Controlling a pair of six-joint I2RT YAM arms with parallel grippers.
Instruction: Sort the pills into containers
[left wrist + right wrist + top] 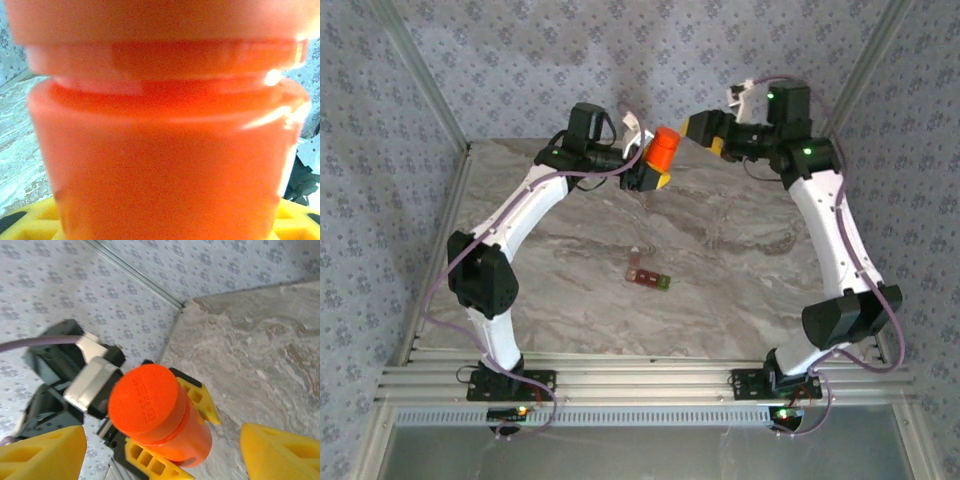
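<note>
Left tool [658, 172] pinching orange bottle [665, 148] at the back, right tool [695, 128] spread just off it, containers strip [648, 277] flat mid-worktop [740, 250].
Top view: strip is dark red-brown with one green end, lying flat on the marble, well apart from both arms, nothing covering it; bottle sits near the worktop's far edge, right tool just beside it. Left wrist: bottle [165, 165] close up and blurred, yellow fingers [30, 222] at its base. Right wrist: orange cap [145, 400] faces the camera, left tool's yellow fingers [202, 400] pressed on the bottle body; right tool's fingertips [45, 452] stand wide on either side, touching nothing.
</note>
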